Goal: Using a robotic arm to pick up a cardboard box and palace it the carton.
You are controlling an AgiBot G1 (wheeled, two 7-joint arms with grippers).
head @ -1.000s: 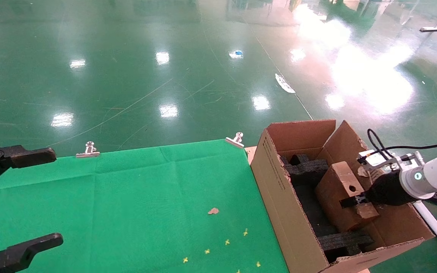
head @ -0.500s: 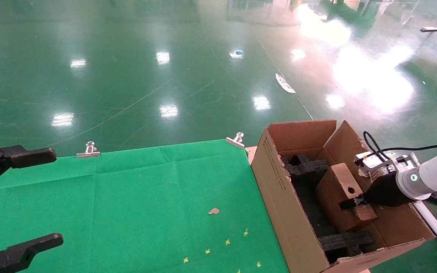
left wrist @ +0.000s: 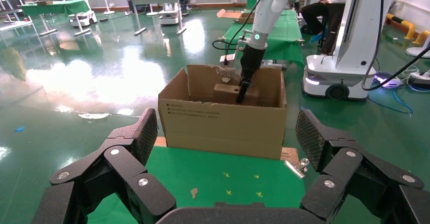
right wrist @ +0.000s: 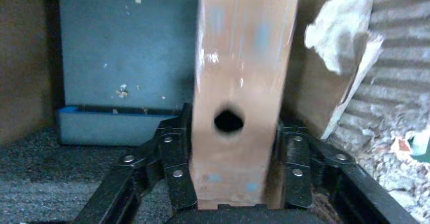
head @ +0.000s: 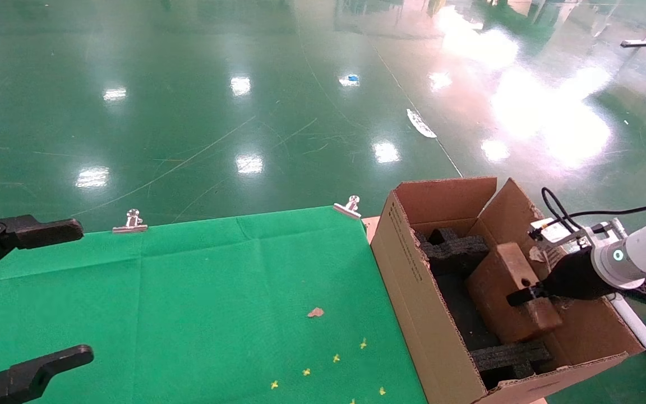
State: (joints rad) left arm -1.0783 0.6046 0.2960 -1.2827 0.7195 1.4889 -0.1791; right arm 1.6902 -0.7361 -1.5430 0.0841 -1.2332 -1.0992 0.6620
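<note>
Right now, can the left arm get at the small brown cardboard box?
Probably not. The left gripper hangs open over the green cloth's far side, while the small brown cardboard box sits inside the large corrugated carton, being let go by the right gripper.

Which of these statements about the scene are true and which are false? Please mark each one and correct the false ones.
1. The right gripper is letting go of the cardboard box. True; in the right wrist view its fingers are opening on both sides of the box.
2. The cardboard box lies on the green cloth. False; it is inside the carton, and the green cloth holds only small scraps.
3. The left gripper is open above the green cloth. True.
4. The carton is closed with its flaps folded down. False; its flaps stand open and black foam blocks show inside.
5. The cardboard box has a round hole in its narrow face. True.
</note>
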